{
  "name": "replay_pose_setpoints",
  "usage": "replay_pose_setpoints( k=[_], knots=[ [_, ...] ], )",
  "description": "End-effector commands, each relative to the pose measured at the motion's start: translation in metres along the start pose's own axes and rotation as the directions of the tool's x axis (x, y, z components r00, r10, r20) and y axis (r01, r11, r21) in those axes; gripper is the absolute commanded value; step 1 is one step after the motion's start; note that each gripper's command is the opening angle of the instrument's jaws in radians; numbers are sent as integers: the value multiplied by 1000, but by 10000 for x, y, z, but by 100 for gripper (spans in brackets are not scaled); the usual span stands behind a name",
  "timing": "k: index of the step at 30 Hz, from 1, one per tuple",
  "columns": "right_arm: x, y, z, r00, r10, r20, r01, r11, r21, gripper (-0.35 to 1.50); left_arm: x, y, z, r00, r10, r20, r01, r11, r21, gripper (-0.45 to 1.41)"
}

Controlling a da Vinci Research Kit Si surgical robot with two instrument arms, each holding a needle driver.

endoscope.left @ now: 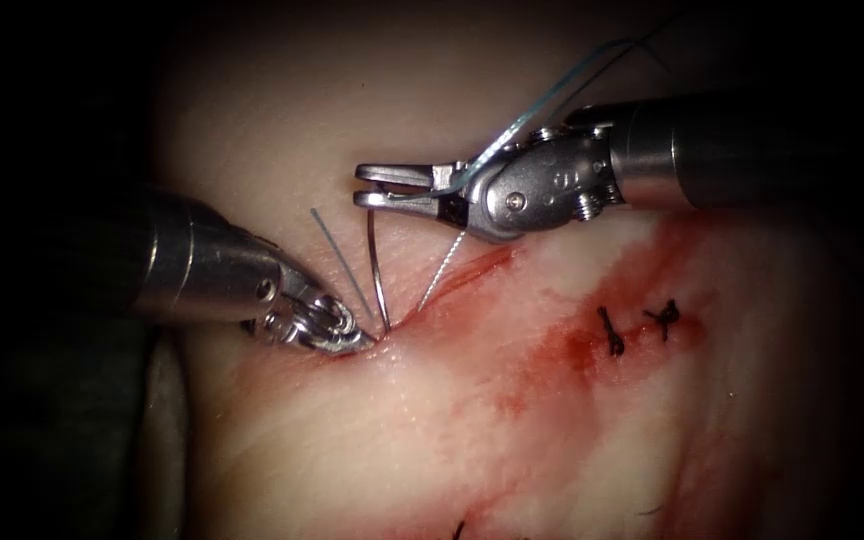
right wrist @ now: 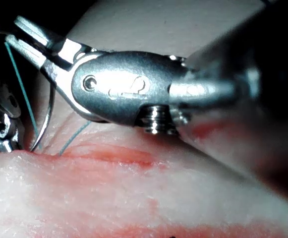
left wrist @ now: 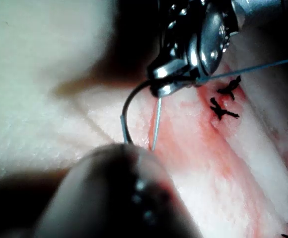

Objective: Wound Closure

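Left gripper (endoscope.left: 337,335): state unclear | right gripper (endoscope.left: 377,186): clamps one needle (endoscope.left: 377,275) | several stitches (endoscope.left: 637,325)

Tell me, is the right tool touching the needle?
Touching. In the endoscope view the right tool has its jaws shut on the upper end of the needle, which curves down into the tissue beside the left tool.

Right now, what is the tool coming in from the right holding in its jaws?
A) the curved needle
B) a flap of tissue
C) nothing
A: the right tool grips the needle at its upper end; the needle curves down into the tissue beside the left tool.
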Motion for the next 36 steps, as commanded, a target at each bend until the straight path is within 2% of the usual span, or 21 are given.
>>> replay_pose_setpoints(
  k=[1,10,19,30,36],
  knots=[
    [-5,2,7,1000,-2,-3,2,1000,-2,-35,2,-3,6,1000,0,1,0,1000,0,-45],
    [-2,0,10,999,44,13,-44,999,-11,-35,2,-3,6,1000,-1,1,1,1000,-1,-45],
    [4,-5,12,984,176,34,-174,984,-38,-35,2,-2,5,1000,-1,2,1,1000,-1,-45],
    [7,0,14,979,192,62,-187,978,-87,-35,1,0,8,1000,-3,0,3,1000,-1,-45],
    [8,7,12,985,154,72,-145,982,-118,-35,1,1,8,1000,-3,0,3,1000,-1,-45]
  ],
)
